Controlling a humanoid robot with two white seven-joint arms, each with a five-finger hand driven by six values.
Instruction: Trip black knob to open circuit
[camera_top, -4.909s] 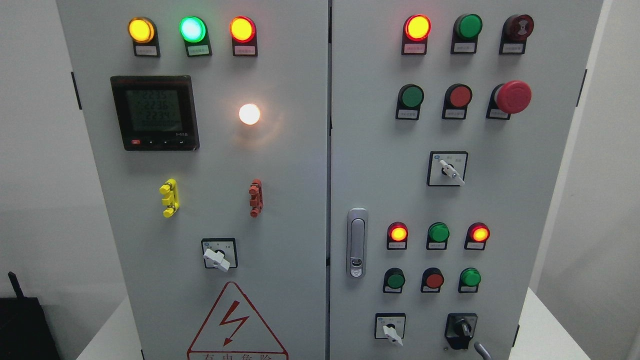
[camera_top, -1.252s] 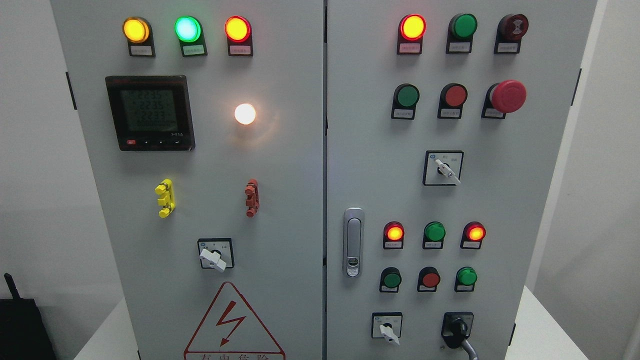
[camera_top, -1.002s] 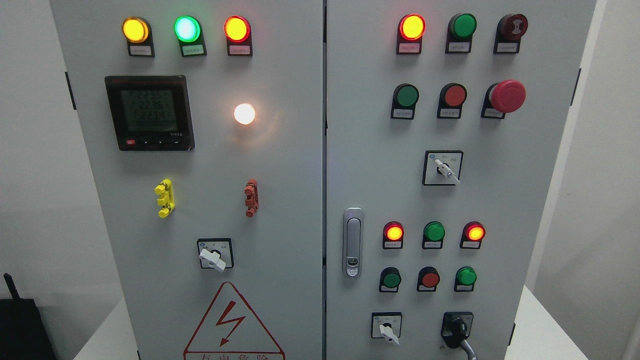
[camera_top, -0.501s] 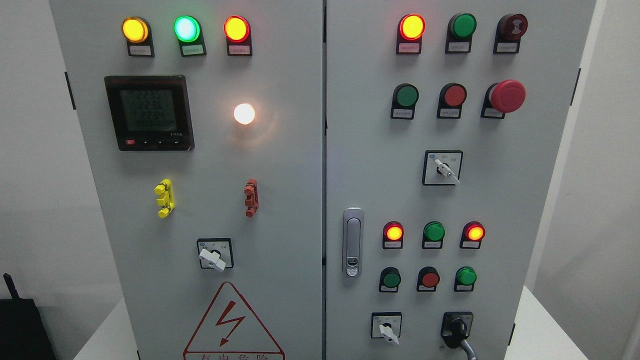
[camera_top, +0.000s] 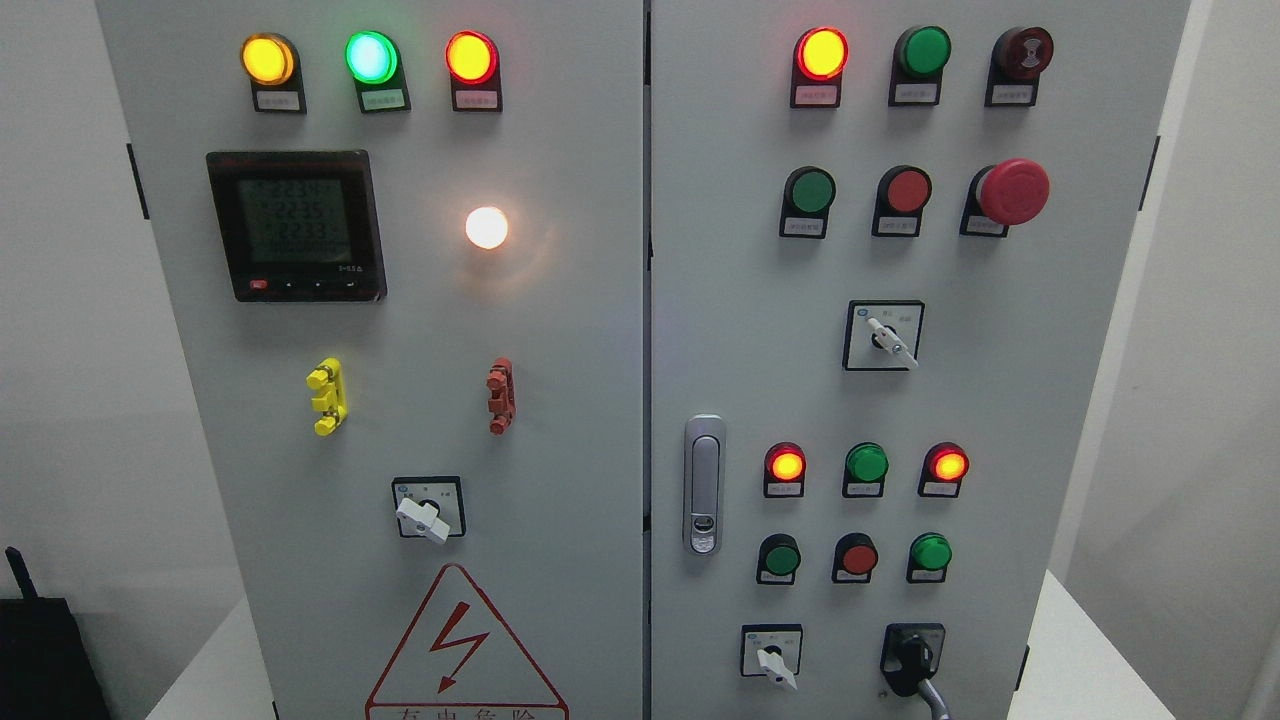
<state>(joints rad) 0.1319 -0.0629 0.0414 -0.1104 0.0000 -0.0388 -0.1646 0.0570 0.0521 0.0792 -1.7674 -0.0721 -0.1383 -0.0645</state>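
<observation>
The black knob (camera_top: 908, 656) sits on a black plate at the bottom right of the grey cabinet's right door (camera_top: 1000, 400). Its handle is tilted off upright. A thin grey part of my right hand (camera_top: 932, 697) comes up from the bottom edge and touches the knob's lower right side. The remainder of that hand is below the picture. My left hand is out of view.
A white selector switch (camera_top: 771, 665) is just left of the knob. Above them are lit red lamps (camera_top: 786, 465), green and red buttons, and a red mushroom button (camera_top: 1012, 190). A door latch (camera_top: 704, 485) stands mid-cabinet, and a white tabletop (camera_top: 1085, 660) lies at the right.
Since 4.9 s ago the grey hand part has moved up and left onto the knob, and the handle has turned from upright to tilted. Over the last second only the view drifts slightly.
</observation>
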